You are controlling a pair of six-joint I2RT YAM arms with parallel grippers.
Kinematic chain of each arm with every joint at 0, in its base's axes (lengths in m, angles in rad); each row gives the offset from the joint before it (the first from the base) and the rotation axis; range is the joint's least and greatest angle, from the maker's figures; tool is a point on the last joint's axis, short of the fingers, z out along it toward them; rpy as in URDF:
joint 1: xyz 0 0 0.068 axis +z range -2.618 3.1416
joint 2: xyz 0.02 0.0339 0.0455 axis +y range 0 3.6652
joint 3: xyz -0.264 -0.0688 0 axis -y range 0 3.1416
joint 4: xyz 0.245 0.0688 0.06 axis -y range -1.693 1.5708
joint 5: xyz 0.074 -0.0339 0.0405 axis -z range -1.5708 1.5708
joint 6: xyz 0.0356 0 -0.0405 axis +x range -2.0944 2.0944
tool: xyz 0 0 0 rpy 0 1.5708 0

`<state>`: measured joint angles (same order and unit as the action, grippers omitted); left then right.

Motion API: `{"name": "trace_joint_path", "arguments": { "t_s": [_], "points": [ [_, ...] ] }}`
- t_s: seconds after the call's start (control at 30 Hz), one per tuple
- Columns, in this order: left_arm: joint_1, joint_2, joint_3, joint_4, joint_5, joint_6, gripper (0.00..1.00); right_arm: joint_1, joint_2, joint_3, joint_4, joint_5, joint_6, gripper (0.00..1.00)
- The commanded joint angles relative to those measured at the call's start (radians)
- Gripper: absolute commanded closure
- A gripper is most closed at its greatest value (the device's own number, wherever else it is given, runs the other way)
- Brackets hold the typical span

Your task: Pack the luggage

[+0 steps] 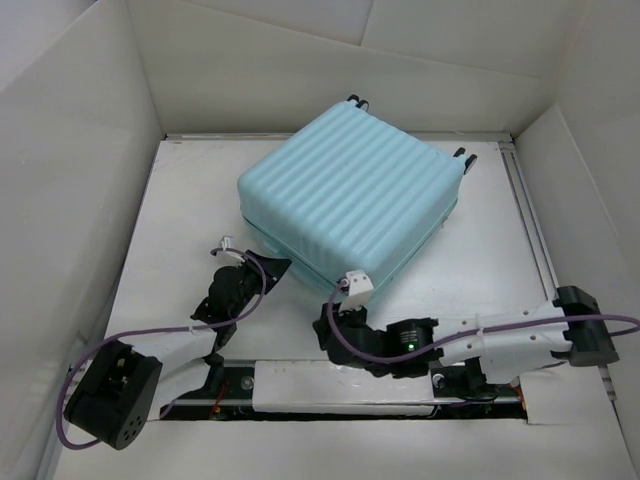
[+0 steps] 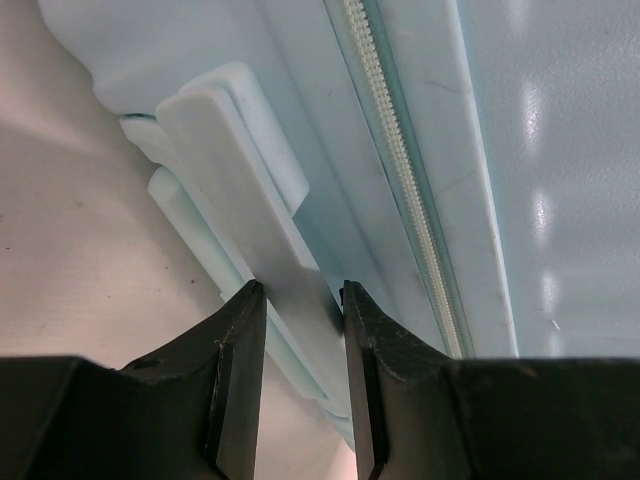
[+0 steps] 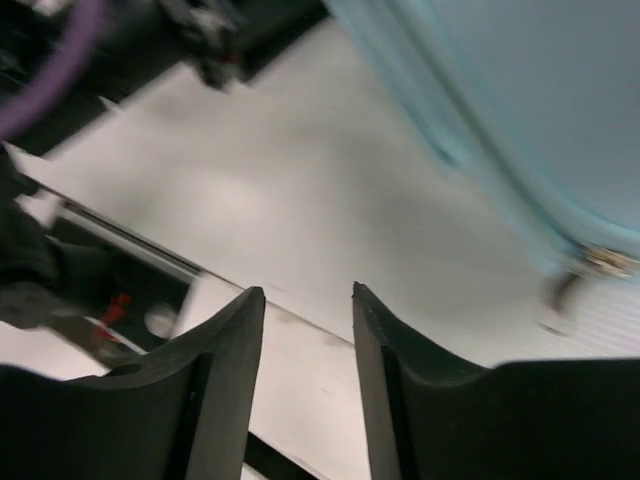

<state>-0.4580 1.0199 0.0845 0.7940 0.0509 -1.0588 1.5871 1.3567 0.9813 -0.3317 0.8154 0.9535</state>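
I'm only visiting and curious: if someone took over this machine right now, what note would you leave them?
Left claw: astride the side handle of the luggage. I cannot tell whether it is squeezing.
Right claw: open, holding nothing, over the table by the luggage's near corner.
Luggage: lying flat, shell halves together, wheels at the far side.
Done: the case looks shut.
Left: the zip looks meshed where it shows. Check whether it runs all the way round, which cannot be seen from here.

The luggage (image 1: 350,190) is ribbed, glossy hard plastic (its handle (image 2: 240,190) matt) on a matt table (image 1: 190,230).
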Motion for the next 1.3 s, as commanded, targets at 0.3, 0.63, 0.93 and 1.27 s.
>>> {"name": "trace_joint_path", "arguments": {
  "t_s": [0.3,0.63,0.93,1.27],
  "points": [
    [-0.015,-0.084,0.003,0.005,0.083,0.062,1.0,0.045,-0.148,-0.136,-0.377,0.097,0.332,0.35],
    [-0.015,-0.122,-0.006,-0.015,0.092,0.071,1.0,-0.021,-0.096,-0.079,-0.419,0.166,0.303,0.33],
    [-0.015,-0.133,-0.015,-0.015,0.11,0.071,1.0,-0.085,-0.078,-0.093,-0.233,0.146,0.1,0.49],
    [-0.015,-0.153,-0.046,0.027,0.152,0.062,1.0,-0.087,0.033,-0.046,-0.126,0.105,0.055,1.0]
  ]
}}
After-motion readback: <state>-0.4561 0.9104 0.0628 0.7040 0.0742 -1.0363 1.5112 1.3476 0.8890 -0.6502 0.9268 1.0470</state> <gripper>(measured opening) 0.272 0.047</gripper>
